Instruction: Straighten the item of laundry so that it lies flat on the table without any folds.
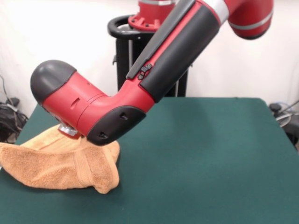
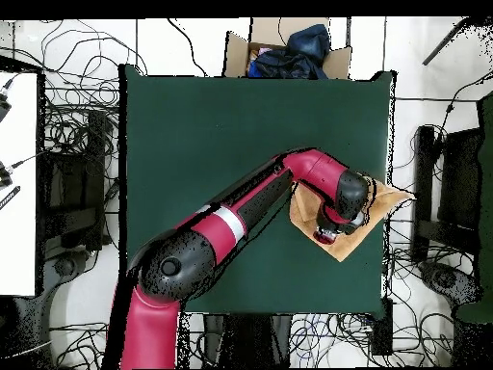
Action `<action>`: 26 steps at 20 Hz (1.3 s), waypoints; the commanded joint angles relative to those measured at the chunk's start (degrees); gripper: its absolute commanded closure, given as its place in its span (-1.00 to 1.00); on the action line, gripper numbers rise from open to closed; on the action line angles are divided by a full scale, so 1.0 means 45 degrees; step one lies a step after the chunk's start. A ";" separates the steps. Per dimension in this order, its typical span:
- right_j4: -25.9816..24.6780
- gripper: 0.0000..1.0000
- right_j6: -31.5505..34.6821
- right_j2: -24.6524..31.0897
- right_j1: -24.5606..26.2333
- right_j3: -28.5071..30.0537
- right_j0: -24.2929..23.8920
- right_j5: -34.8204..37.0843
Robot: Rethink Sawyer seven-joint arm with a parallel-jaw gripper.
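Observation:
The item of laundry [image 1: 60, 163] is a peach-tan terry towel, bunched and folded at the table's left edge in the front view. In the overhead view the towel [image 2: 380, 202] lies at the right edge of the green table [image 2: 212, 135], with one corner poking past that edge. The red and black arm reaches down onto the towel. Its wrist covers the gripper [image 1: 69, 130] where it meets the cloth. In the overhead view the gripper [image 2: 332, 229] sits over the towel's middle, and its state is hidden.
A cardboard box [image 2: 289, 48] holding dark blue cloth stands just beyond one table edge. Cables cover the floor all around. Dark stands [image 2: 448, 183] sit close to the towel's side of the table. The arm's long link [image 2: 241, 217] crosses the tabletop diagonally.

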 commanded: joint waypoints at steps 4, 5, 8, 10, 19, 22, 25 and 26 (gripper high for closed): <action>0.0523 1.00 0.2429 0.1490 0.0467 0.0091 0.0268 -0.1170; 0.0548 1.00 0.2450 0.1474 0.0466 0.0064 0.0270 -0.1171; 0.0690 1.00 0.2115 0.1339 0.0297 -0.0094 -0.0004 -0.0574; 0.0722 1.00 0.1942 0.1128 0.0153 -0.0406 -0.0226 -0.0040; 0.2013 1.00 0.3829 0.0165 -0.2160 -0.0507 -0.0569 0.1017; 0.2469 1.00 0.4301 -0.0061 -0.2473 -0.0294 -0.0523 0.1432; 0.2702 1.00 0.4532 -0.0223 -0.2340 -0.0270 -0.0476 0.1768; 0.2755 1.00 0.4651 -0.0322 -0.2200 -0.0284 -0.0491 0.2030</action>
